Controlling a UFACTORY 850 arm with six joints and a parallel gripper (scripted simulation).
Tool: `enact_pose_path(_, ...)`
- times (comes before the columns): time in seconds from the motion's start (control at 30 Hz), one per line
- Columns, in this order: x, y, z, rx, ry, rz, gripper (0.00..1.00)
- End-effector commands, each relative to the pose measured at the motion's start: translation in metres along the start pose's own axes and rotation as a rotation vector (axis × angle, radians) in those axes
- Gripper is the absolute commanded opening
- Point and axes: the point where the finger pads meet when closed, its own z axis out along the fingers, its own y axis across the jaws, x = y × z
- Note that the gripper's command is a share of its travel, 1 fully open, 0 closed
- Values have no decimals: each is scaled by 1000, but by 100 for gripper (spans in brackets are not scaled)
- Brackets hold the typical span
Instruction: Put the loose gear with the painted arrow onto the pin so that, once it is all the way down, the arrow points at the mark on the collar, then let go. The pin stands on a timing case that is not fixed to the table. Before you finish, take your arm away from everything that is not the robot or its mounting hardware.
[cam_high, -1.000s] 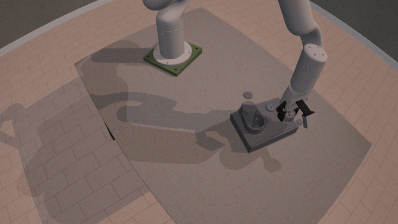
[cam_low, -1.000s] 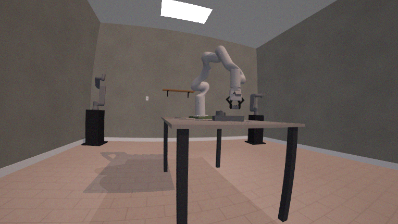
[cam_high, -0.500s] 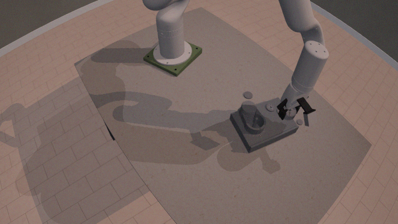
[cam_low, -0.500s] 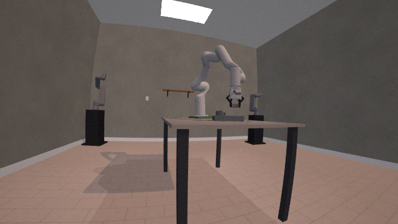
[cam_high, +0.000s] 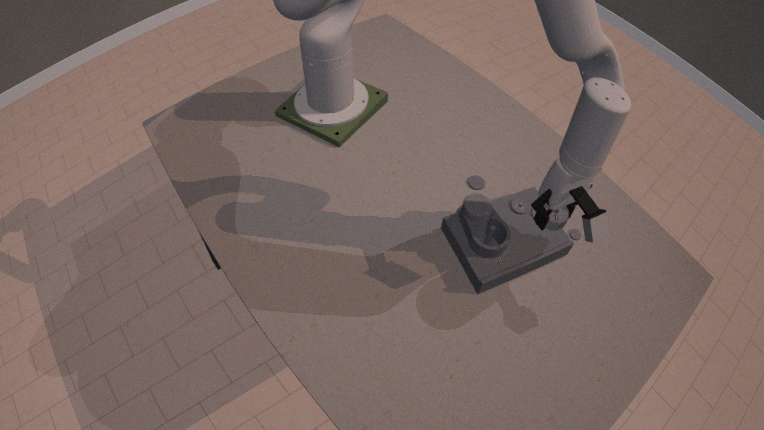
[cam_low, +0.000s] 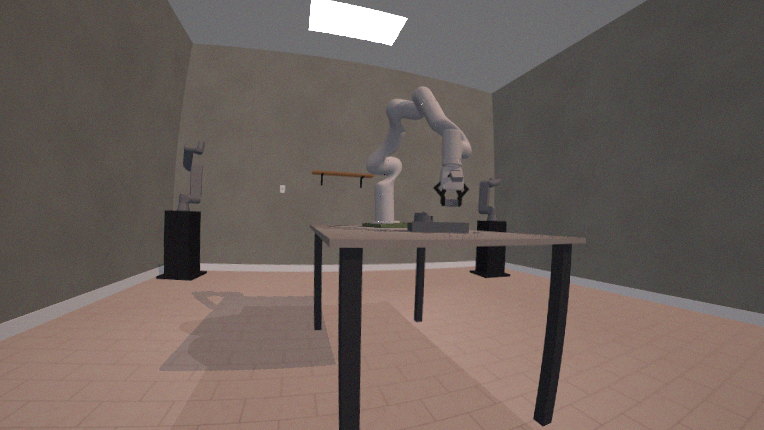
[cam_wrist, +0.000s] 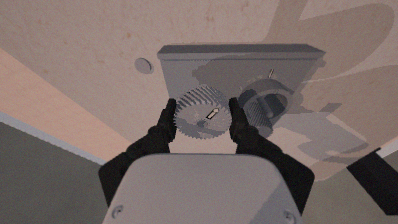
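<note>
My gripper (cam_wrist: 202, 106) is shut on the loose grey gear (cam_wrist: 203, 115), gripping its toothed rim on both sides. A white painted arrow (cam_wrist: 212, 113) shows on the gear's face. In the top view the gripper (cam_high: 561, 212) holds the gear (cam_high: 558, 217) above the far right corner of the grey timing case (cam_high: 507, 240). A round collar with the pin (cam_high: 489, 230) stands on the case's left part; it also shows in the wrist view (cam_wrist: 267, 102). A small pale mark (cam_high: 498, 260) sits near the case's front edge. In the exterior view the gripper (cam_low: 451, 194) hangs well above the case (cam_low: 438, 226).
A fixed small gear (cam_high: 518, 205) sits on the case top. One flat grey disc (cam_high: 475, 183) lies on the table behind the case and another (cam_high: 575, 233) at its right corner. The arm's green base plate (cam_high: 332, 109) stands at the back.
</note>
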Motion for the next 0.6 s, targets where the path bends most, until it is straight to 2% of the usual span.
enact_pose_path(0.0,-6,24,-1,0,2,1,0)
enact_pose_path(0.07,-23,68,-1,0,2,1,0)
enact_pose_path(0.13,-36,90,-1,0,2,1,0)
enact_pose_path(0.2,-36,90,-1,0,2,1,0)
enact_pose_path(0.23,-45,109,-1,1,2,0,0)
enact_pose_path(0.57,-45,111,-1,1,2,39,0)
